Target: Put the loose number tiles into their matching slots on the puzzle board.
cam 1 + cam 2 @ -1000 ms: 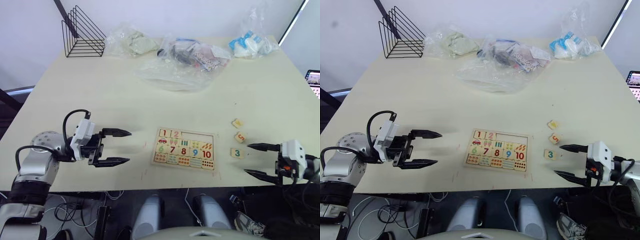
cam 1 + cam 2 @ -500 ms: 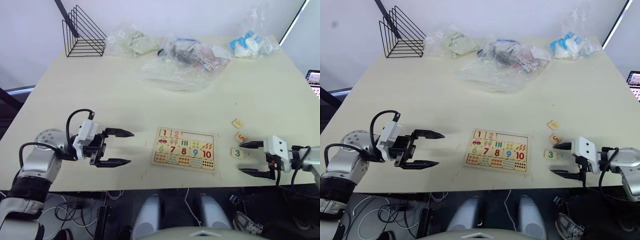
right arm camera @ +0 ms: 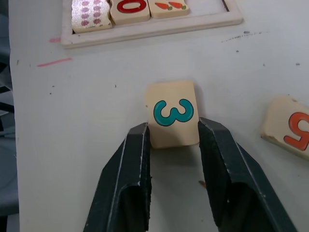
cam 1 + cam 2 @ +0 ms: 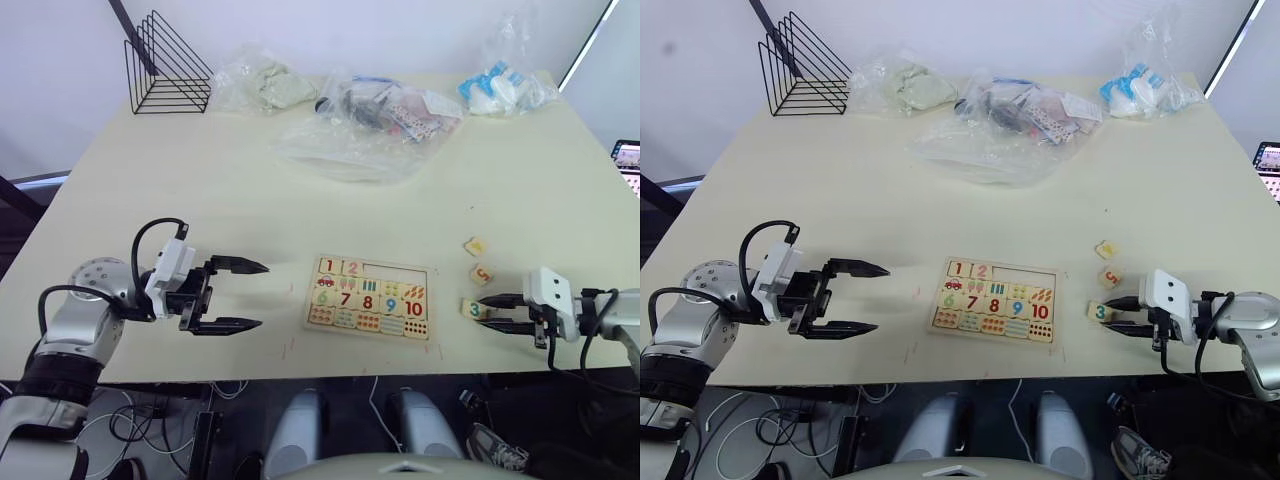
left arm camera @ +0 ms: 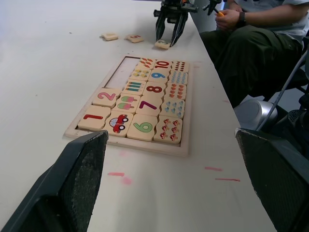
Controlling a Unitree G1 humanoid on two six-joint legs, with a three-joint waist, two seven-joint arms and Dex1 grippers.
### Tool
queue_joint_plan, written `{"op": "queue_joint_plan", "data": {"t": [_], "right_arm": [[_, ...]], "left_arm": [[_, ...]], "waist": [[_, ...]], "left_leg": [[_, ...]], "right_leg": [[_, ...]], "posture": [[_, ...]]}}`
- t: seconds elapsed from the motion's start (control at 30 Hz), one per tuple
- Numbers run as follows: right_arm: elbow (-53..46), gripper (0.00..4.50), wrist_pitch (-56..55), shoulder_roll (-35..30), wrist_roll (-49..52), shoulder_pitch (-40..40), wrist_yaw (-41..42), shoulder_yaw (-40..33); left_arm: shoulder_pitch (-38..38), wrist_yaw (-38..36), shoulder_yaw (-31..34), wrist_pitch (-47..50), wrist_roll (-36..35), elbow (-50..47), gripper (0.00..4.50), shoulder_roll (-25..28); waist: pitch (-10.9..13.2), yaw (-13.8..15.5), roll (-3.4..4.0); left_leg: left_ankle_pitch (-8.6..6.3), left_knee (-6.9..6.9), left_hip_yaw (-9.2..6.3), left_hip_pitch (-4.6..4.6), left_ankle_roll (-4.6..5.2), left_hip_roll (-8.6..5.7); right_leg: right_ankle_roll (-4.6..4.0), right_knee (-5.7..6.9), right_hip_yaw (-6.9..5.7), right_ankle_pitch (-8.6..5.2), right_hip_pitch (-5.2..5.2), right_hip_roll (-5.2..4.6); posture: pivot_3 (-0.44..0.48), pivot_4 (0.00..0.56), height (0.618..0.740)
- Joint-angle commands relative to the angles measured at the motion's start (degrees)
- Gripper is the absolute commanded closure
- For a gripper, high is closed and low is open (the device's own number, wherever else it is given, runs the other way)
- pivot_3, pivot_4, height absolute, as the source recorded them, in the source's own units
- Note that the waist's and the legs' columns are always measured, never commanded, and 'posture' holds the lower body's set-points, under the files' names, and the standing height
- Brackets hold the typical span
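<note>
The puzzle board (image 5: 126,145) lies near the table's front edge, with tiles 1 (image 4: 329,266) and 2 (image 4: 352,268) seated in its top row. The slots (image 4: 395,272) to their right are bare. To the right of the board lies the loose tile with a teal 3 (image 3: 172,114). My right gripper (image 4: 486,311) is shut on it, a finger pressed against each side, and the tile rests on the table. The tile 5 (image 4: 481,273) and another loose tile (image 4: 475,245) lie just beyond. My left gripper (image 4: 261,295) hovers open to the left of the board, holding nothing.
A black wire rack (image 4: 165,65) stands at the far left. Clear plastic bags of items (image 4: 360,120) lie across the back, and another bag (image 4: 505,85) sits at the far right. A seated person (image 5: 251,29) is beside the table's front edge.
My right gripper moved left up to the 3 tile and closed its fingers onto it. The left arm shifted slightly towards the board and stayed open.
</note>
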Motion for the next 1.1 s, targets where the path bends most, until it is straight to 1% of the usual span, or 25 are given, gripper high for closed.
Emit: {"op": "queue_joint_plan", "data": {"t": [0.03,0.23,0.43,0.53,0.63,0.73,0.83,1.0,1.03,1.07,1.1], "right_arm": [[-0.8,3.64,-0.7,-0.2,-0.4,-0.2,-0.7,-0.2],[-3.7,3.64,0.7,-1.4,-0.3,0.7,-1.5,-0.8],[-12.0,3.64,11.0,-4.4,-0.2,-0.1,-4.5,-0.4],[-16.9,3.64,18.7,-6.3,-0.7,-2.4,-6.4,1.1],[-20.5,3.64,25.9,-7.7,-0.8,-6.3,-7.3,3.6],[-22.1,3.64,32.3,-7.5,-0.6,-11.7,-7.7,6.8],[-22.9,3.64,38.2,-5.5,-0.2,-18.1,-8.7,10.1],[-24.2,3.64,48.7,-2.5,-0.8,-29.4,-9.7,17.6],[-24.5,3.64,50.3,-1.9,-0.7,-31.3,-9.9,18.9],[-24.7,3.64,52.5,-1.1,-0.7,-33.4,-10.3,20.3],[-24.7,3.64,54.4,-0.4,-1.1,-35.4,-10.8,21.8]], "left_arm": [[0.0,-1.9,1.0,-0.6,-0.8,-1.3,0.0,0.6],[0.2,-1.9,1.9,-0.4,-0.4,-1.1,0.0,-0.1],[1.1,-1.9,3.3,-0.1,0.2,-1.7,0.0,-1.0],[1.5,-1.9,4.2,0.4,0.6,-2.2,0.0,-1.7],[1.8,-1.9,5.4,0.8,1.2,-2.7,0.0,-2.6],[2.3,-1.2,6.5,1.3,1.9,-3.5,0.0,-3.6],[3.2,-0.6,7.5,1.8,2.5,-4.9,0.0,-4.4],[5.0,0.9,9.3,2.5,3.2,-7.1,0.0,-5.4],[5.3,1.2,9.7,2.6,3.4,-7.4,0.0,-5.6],[5.6,1.5,10.1,2.8,3.6,-7.6,0.0,-5.8],[5.8,1.7,10.5,2.9,3.7,-7.8,0.0,-5.9]], "waist": [[0.0,0.0,0.0],[0.0,0.0,0.0],[0.0,0.0,0.03],[0.0,0.0,0.04],[0.0,0.0,0.04],[0.0,-0.1,0.04],[0.0,-0.1,0.04],[0.0,-0.2,0.06],[0.0,-0.1,0.06],[0.0,-0.1,0.06],[0.0,0.0,0.05]], "left_leg": [[0.0,0.0,0.0,0.0,0.0,0.0],[0.0,0.01,0.0,0.0,0.0,0.0],[0.0,0.01,0.0,0.0,0.0,0.01],[0.0,0.01,-0.01,-0.02,0.0,0.02],[0.0,0.01,-0.05,-0.04,0.0,0.03],[0.0,0.01,-0.1,-0.1,0.0,0.04],[0.0,0.01,-0.21,-0.15,0.0,0.04],[0.0,0.02,-0.41,-0.26,0.0,0.05],[0.0,0.02,-0.41,-0.35,0.0,0.05],[0.01,0.09,-0.46,-0.75,0.0,0.03],[0.01,0.09,-0.46,-0.76,0.0,0.03]], "right_leg": [[0.0,0.0,0.0,0.0,0.0,0.0],[0.0,0.0,0.0,0.0,0.0,0.01],[0.0,0.01,0.01,0.0,-0.01,0.01],[0.0,0.01,0.0,0.0,-0.02,0.01],[0.0,0.0,-0.01,0.0,-0.04,0.0],[0.0,-0.01,-0.03,0.0,-0.11,0.0],[0.0,-0.01,-0.02,0.0,-0.17,-0.01],[-0.01,0.0,-0.07,0.0,-0.27,-0.02],[-0.01,0.0,-0.07,0.01,-0.39,-0.02],[-0.01,0.08,-0.1,0.02,-0.72,-0.04],[-0.01,0.08,-0.1,0.02,-0.72,-0.04]], "posture": [[0.0,0.15,0.74],[0.0,0.15,0.74],[0.0,0.15,0.74],[0.0,0.15,0.74],[0.0,0.15,0.74],[0.0,0.15,0.74],[0.0,0.15,0.74],[0.0,0.15,0.74],[0.0,0.15,0.74],[0.0,0.15,0.74],[0.0,0.15,0.74]]}}
